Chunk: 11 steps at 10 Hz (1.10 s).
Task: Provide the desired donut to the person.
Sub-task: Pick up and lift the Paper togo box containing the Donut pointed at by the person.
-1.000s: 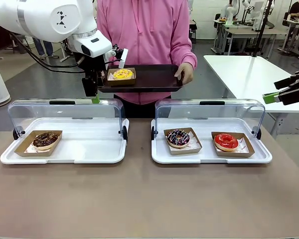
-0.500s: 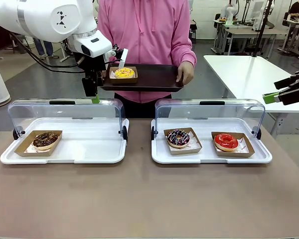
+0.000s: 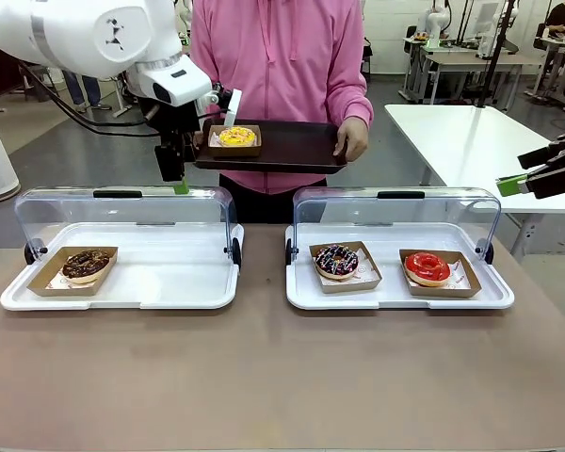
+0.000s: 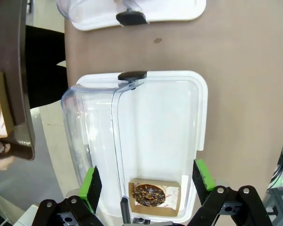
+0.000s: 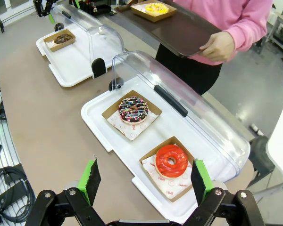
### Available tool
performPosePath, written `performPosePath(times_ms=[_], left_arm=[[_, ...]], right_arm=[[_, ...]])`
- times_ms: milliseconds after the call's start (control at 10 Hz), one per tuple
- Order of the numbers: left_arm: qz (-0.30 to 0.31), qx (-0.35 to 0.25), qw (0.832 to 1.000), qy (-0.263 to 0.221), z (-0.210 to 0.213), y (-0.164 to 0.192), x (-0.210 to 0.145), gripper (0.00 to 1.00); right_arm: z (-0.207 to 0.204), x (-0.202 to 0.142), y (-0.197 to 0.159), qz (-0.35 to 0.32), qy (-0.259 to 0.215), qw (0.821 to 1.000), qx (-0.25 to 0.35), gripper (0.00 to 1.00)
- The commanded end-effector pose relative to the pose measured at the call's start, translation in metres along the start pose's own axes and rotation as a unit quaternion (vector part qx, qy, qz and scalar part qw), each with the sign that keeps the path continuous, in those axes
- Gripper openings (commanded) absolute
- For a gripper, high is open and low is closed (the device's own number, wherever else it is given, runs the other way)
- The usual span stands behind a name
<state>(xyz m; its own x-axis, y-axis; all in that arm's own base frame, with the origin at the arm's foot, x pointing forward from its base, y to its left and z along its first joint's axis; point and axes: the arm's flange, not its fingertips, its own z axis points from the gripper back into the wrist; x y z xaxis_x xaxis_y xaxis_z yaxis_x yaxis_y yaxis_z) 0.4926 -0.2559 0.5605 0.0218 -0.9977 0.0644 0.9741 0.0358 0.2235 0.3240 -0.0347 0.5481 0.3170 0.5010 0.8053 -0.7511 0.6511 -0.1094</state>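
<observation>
Sprinkled donut [image 3: 337, 260] and red donut [image 3: 427, 267] sat in right white tray [image 3: 395, 299]. Right gripper [image 5: 144, 179] was open, empty, past tabletop's right edge. Left gripper [image 4: 147, 178] was open, empty, beside left end of dark tray [image 3: 301, 146] held by person [image 3: 282, 56]; yellow donut [image 3: 235, 137] sat at that end.

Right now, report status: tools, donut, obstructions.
Left tool open, empty, beside the tray the person holds. Right tool open, empty, out to the right. Yellow donut boxed on that tray. Nothing blocking.

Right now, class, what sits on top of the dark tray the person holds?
One yellow donut in a brown card box on the tray. The donut hides the box's floor; the person's hand covers one tray edge.
</observation>
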Motion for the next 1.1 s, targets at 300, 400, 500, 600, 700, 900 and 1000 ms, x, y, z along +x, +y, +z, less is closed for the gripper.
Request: performPosePath(times_ms=[300, 400, 500, 600, 700, 900, 1000], left_arm=[[0.15, -0.072, 0.972, -0.165, 0.069, -0.09, -0.188, 1.0], [0.147, -0.079, 0.964, -0.206, 0.061, -0.109, -0.228, 1.0], [0.139, -0.07, 0.958, -0.24, 0.047, -0.133, -0.266, 1.0], [0.143, -0.07, 0.951, -0.265, 0.032, -0.146, -0.292, 1.0], [0.14, -0.048, 0.951, -0.27, 0.021, -0.154, -0.308, 1.0], [0.137, -0.034, 0.947, -0.288, -0.001, -0.159, -0.318, 1.0], [0.143, -0.028, 0.942, -0.304, -0.005, -0.158, -0.325, 1.0]], right_arm=[[-0.002, -0.001, -0.001, 0.001, 0.002, 1.0, 0.002, 1.0], [-0.002, -0.001, -0.001, 0.001, 0.002, 1.0, 0.002, 1.0], [-0.002, -0.001, -0.001, 0.001, 0.002, 1.0, 0.002, 1.0], [-0.002, -0.001, -0.001, 0.001, 0.002, 1.0, 0.002, 1.0], [-0.002, -0.001, -0.001, 0.001, 0.002, 1.0, 0.002, 1.0], [-0.002, -0.001, -0.001, 0.001, 0.002, 1.0, 0.002, 1.0], [-0.002, -0.001, -0.001, 0.001, 0.002, 1.0, 0.002, 1.0]])
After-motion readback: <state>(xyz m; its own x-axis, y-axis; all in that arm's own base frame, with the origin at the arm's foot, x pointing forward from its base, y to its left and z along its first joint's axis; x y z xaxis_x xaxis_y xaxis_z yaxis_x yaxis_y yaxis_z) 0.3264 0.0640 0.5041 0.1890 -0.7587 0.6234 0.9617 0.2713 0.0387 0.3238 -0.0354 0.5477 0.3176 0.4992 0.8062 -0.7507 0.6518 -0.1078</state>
